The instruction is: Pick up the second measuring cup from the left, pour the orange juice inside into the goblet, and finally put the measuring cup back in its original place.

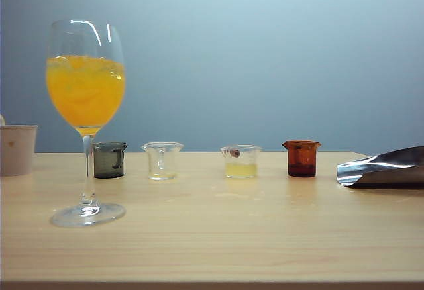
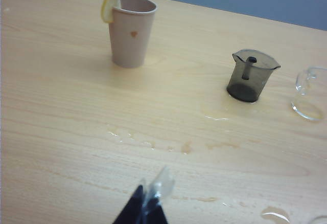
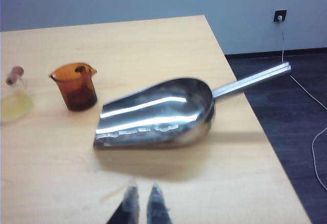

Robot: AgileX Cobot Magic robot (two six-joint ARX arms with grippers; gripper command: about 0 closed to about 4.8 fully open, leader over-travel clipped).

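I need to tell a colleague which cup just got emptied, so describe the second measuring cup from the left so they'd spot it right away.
Start at the tall clear stemmed goblet full of orange juice on the light wooden table; behind it runs a row of four tiny beaker-shaped cups. Second from the left is the clear colourless measuring cup, between the smoky grey cup and the clear cup of pale yellow liquid. It alone looks practically empty.

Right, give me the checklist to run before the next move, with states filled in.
1. Orange juice in the goblet: ok.
2. Second measuring cup upright in the row beside the smoky grey cup, only a trace inside: ok.
3. Left hand shut, empty, above bare table: ok.
4. Right hand shut, empty, short of the metal scoop: ok.
5. Tabletop dry: not ok, wet splashes near the grey cup.
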